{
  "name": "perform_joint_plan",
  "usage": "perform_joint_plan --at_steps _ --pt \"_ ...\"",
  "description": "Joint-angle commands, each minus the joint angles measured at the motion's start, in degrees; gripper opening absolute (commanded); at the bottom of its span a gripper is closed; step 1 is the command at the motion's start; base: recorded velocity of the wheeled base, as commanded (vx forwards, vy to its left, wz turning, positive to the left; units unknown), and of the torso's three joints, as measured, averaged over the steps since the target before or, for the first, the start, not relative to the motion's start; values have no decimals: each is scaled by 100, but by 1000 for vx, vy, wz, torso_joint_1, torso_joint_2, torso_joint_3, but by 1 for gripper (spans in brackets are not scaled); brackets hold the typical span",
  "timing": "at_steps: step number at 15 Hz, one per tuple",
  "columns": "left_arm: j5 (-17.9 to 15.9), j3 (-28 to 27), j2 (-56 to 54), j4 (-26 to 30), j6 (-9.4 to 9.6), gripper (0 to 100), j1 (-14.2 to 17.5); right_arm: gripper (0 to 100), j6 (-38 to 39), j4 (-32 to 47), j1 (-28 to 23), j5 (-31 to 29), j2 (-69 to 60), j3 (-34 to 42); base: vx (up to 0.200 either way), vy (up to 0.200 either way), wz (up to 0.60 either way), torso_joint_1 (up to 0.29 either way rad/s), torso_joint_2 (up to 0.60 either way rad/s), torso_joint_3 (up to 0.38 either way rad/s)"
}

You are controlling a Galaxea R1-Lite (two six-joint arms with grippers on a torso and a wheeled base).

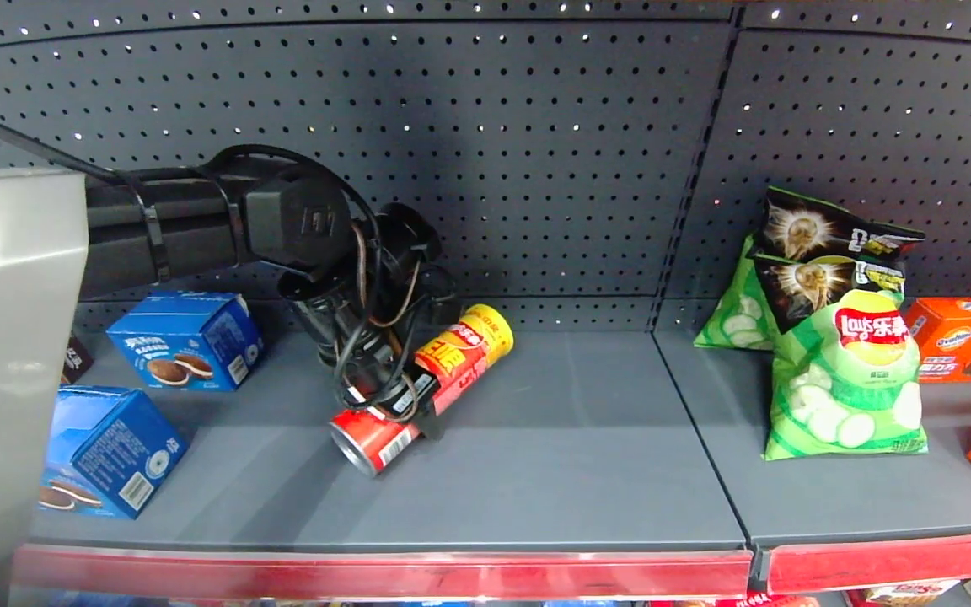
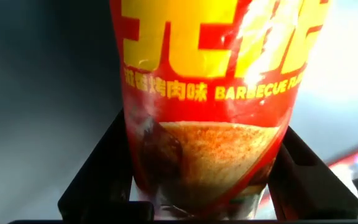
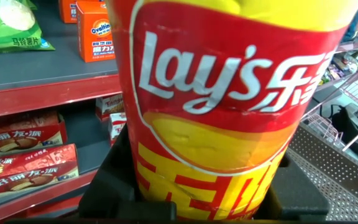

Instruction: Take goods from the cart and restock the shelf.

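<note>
A red and yellow chip can (image 1: 462,350) leans over the grey shelf board (image 1: 587,438), yellow end toward the pegboard and silver end low near the board. My left gripper (image 1: 405,396) is shut on its middle. In the left wrist view this can (image 2: 210,93) stands between the black fingers (image 2: 98,177). My right gripper (image 3: 210,196) is shut on a second red and yellow chip can (image 3: 229,106), held below shelf height in front of the lower shelves.
Two blue cookie boxes (image 1: 186,337) (image 1: 106,451) lie left of the can. Green chip bags (image 1: 844,379), dark bags (image 1: 831,253) and orange boxes (image 1: 970,337) fill the right bay. Bare board lies between. A wire cart (image 3: 353,124) is beside the right arm.
</note>
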Motion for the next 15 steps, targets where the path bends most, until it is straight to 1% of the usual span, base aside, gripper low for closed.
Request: perform_joint_plan --at_steps 1,2,3,4,6,7,8,9,11,12,15 --pt "102 -6 -376 -253 -23 0 0 0 6 0 0 1 8 -7 0 0 0 0 0 0" --pt "313 -6 -473 -552 -32 0 0 0 6 0 0 1 8 -7 0 0 0 0 0 0" --pt "445 -6 -543 -710 -49 0 8 0 6 0 0 1 8 2 0 0 0 0 0 0" --pt "577 -6 -684 -851 -128 0 26 0 6 0 0 1 8 2 0 0 0 0 0 0" --pt "621 -6 -833 -851 -155 0 44 0 -3 -9 0 10 8 2 0 0 0 0 0 0" --pt "796 -6 -1097 -851 -190 0 44 0 -3 -26 0 19 8 2 0 0 0 0 0 0" --pt "840 -6 -1202 -825 -190 0 35 0 -3 -35 0 28 8 2 0 0 0 0 0 0" --pt "849 -6 -1422 -719 -190 0 26 0 -3 -44 0 28 8 -16 0 0 0 0 0 0" --pt "875 -6 -1783 -324 -190 0 26 0 -3 -44 0 45 8 -25 0 0 0 0 0 0" --pt "946 -6 -2020 -78 -190 0 26 0 -3 -44 0 54 8 -33 0 0 0 0 0 0" --pt "963 -6 -2609 529 -207 0 35 0 6 -44 0 98 8 2 0 0 0 0 0 0"
